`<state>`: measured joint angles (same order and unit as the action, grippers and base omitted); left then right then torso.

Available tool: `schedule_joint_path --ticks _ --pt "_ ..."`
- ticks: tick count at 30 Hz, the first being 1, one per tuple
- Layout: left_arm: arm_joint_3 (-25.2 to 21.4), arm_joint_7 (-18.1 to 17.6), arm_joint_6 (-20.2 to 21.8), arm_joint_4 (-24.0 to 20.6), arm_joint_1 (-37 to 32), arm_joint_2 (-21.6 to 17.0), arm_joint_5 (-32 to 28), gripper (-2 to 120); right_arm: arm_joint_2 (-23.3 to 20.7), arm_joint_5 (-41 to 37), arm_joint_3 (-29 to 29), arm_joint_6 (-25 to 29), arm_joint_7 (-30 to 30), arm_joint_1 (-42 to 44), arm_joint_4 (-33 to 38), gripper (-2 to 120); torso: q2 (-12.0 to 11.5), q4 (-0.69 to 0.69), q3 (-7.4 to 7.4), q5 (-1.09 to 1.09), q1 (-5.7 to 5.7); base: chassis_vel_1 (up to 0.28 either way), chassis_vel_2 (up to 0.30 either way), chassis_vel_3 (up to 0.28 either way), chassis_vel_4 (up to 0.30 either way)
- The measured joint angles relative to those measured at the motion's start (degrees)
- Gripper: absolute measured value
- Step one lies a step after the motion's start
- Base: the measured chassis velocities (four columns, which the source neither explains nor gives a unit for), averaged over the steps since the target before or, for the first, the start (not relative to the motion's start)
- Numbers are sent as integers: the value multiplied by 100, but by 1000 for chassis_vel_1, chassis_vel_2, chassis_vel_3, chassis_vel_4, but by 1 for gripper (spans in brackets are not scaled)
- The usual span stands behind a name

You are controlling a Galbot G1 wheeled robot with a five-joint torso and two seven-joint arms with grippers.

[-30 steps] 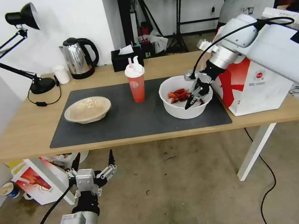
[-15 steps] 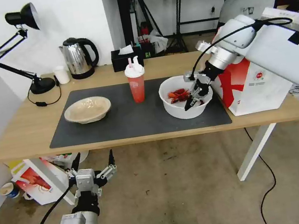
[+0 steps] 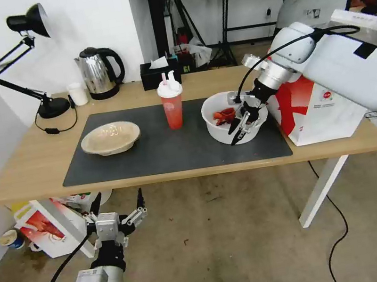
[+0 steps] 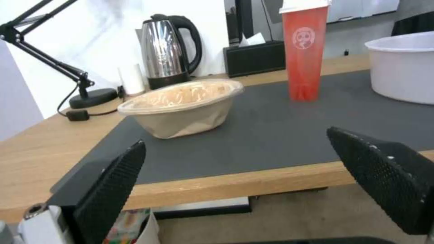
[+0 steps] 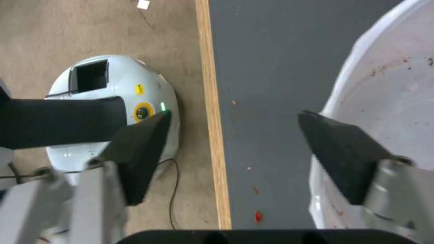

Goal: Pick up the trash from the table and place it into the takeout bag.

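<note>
Right gripper (image 3: pixel 242 125), jaws spread, straddles the near rim of the white bowl (image 3: pixel 224 128), which has slid slightly toward the back of the table; no grasp has closed. Bag (image 3: pixel 317 111) stands just beside the bowl. Left gripper (image 3: pixel 117 208) waits open below the table (image 3: pixel 26 171).

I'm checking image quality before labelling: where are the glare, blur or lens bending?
Head view: straight table edges bow slightly, and the kettle carries bright reflections. Left wrist view: the open left pincer fingertips look soft up close. Right wrist view: the open right pincer is blurred beside the white bowl.
</note>
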<state>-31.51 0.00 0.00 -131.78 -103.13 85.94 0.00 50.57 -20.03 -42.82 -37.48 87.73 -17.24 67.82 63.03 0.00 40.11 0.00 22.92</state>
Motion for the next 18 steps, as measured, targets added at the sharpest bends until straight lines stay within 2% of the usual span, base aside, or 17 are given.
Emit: schedule_joint_path --ticks 2,5,7,18 --pt "0 0 0 0 0 0 0 100 -5 3 3 7 -1 4 -4 86 0 0 0 0 0 0 0 0 0" --pt "0 0 0 0 0 0 0 100 -7 5 5 10 -1 11 -4 91 0 0 0 0 0 0 0 0 0" --pt "0 0 0 0 0 0 0 100 -4 17 11 13 -2 32 -17 99 0 0 0 0 0 0 0 0 0" --pt "0 0 0 0 0 0 0 100 51 -95 92 20 -4 -46 -30 100 0 0 0 0 0 0 0 0 0"
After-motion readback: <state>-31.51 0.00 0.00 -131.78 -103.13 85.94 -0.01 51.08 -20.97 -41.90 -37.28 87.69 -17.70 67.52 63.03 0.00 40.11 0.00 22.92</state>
